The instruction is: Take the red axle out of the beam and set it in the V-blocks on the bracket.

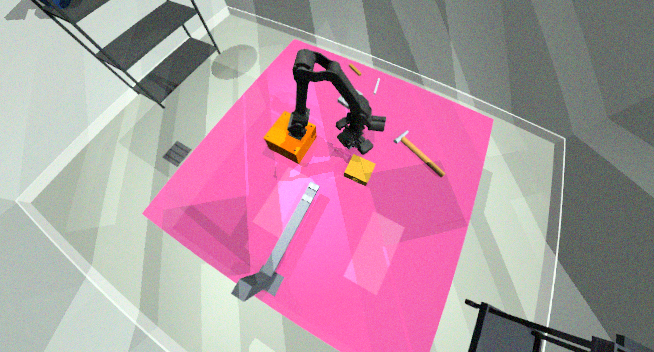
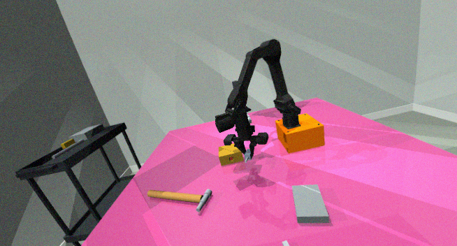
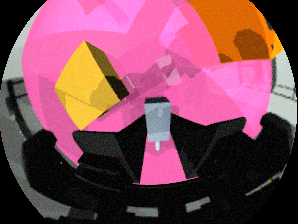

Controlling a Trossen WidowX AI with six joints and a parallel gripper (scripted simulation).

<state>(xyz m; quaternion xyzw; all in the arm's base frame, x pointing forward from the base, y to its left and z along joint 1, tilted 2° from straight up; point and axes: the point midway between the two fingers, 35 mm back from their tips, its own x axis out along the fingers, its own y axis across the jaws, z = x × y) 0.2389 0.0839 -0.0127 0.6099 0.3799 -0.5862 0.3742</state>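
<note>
The beam, a yellow block (image 1: 361,167) (image 2: 228,151) (image 3: 81,87), sits on the pink surface. A hole in its side shows a small dark red spot (image 2: 230,158), apparently the axle's end. My gripper (image 1: 354,145) (image 2: 247,152) (image 3: 158,125) is beside the block, shut on a small grey tool (image 2: 247,156) (image 3: 157,119) with a thin light pin. The tool is low over the surface; whether it touches cannot be told. The bracket seems to be the long grey bar (image 1: 290,231) with two pale blocks (image 1: 310,193) near its end; no axle shows on them.
My arm stands on an orange box (image 1: 286,140) (image 2: 304,137) (image 3: 235,30). A hammer (image 1: 422,156) (image 2: 175,196) and a grey plate (image 2: 310,203) lie on the pink surface. A brown stick (image 1: 355,69) and a white stick (image 1: 377,86) lie farther off. A black trolley (image 2: 45,168) stands beyond the edge.
</note>
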